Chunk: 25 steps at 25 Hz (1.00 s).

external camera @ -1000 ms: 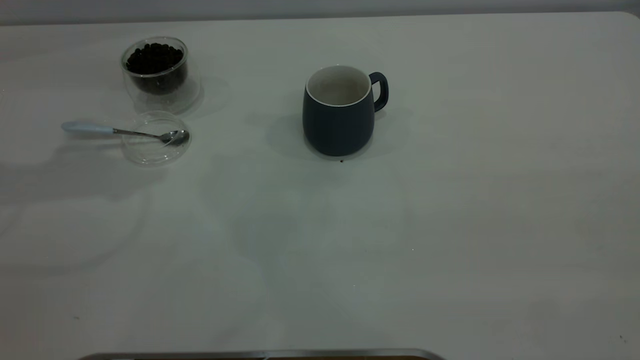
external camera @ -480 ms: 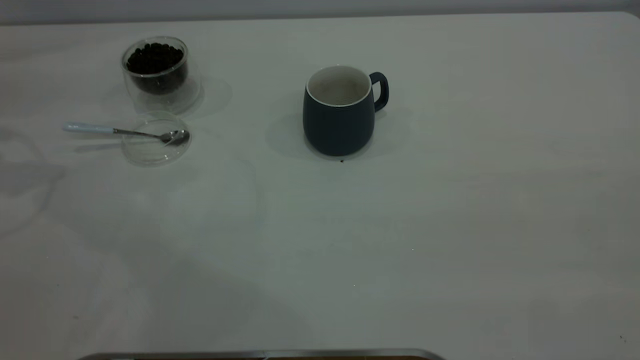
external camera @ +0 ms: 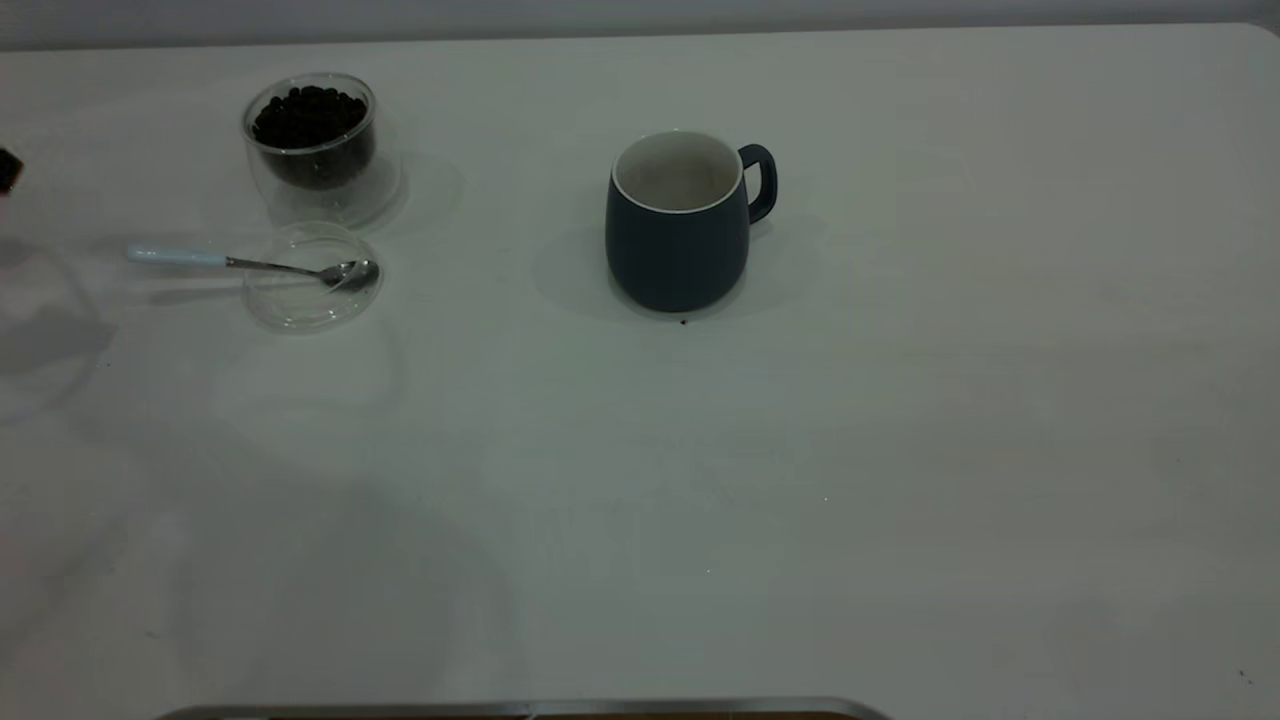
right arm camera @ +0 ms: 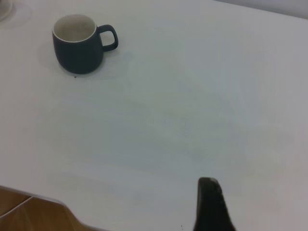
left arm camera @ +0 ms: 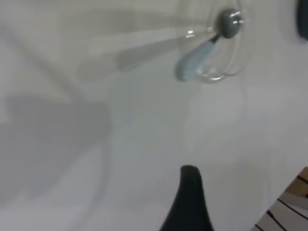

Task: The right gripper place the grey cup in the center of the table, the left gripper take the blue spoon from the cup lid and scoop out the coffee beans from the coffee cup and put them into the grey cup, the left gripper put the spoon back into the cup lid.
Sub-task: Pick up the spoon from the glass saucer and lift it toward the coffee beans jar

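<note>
The grey cup (external camera: pixel 678 222) stands upper centre on the surface (external camera: pixel 900 450); blue spoon (external camera: pixel 250 264) rests in the cup lid (external camera: pixel 312 290) upper left; left gripper (external camera: pixel 8 170) at the left edge, fingers' state unclear; right gripper unseen outside

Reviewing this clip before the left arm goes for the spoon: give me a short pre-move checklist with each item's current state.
1. grey cup upright, mid-table: ok.
2. blue spoon bowl in the cup lid, handle sticking out over the table: ok.
3. coffee cup upright, with coffee beans: ok.
4. left gripper near the spoon: not ok, well short of it; fingers: cannot tell.
5. right gripper clear of the grey cup: ok, far off.
</note>
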Tool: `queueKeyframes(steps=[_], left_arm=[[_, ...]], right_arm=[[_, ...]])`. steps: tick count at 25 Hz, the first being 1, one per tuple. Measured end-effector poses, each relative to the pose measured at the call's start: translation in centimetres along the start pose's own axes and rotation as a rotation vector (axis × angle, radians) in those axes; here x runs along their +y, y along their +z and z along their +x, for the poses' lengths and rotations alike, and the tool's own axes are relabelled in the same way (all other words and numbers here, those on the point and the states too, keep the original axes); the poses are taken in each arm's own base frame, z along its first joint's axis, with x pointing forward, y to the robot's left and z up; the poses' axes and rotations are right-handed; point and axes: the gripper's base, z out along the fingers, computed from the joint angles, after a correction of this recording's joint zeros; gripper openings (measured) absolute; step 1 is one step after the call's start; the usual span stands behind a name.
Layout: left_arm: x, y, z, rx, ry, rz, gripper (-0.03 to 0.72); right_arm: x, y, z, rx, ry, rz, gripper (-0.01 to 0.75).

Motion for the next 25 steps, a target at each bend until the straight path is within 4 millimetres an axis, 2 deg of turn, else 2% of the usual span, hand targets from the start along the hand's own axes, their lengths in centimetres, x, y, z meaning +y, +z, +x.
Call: queueKeyframes(steps=[5, 9, 19, 25], left_arm=[[2.2, 1.7, -0.3, 0.014, -0.016, 0.014, 0.712], [3.0, 3.4, -0.7, 0.014, -0.009, 0.04, 0.712], [2.7, 6.8, -2.9, 0.022, 0.039, 0.066, 0.712], [2.4, 8.6, -3.1, 0.022, 0.025, 0.105, 0.712]], right_arm=[[0.0, 0.0, 0.0, 0.0, 0.0, 0.0, 0.511], [0.0, 0.0, 0.0, 0.0, 0.0, 0.0, 0.511], [0.0, 0.0, 0.0, 0.0, 0.0, 0.0, 0.511], [0.0, 0.0, 0.0, 0.0, 0.0, 0.0, 0.511]])
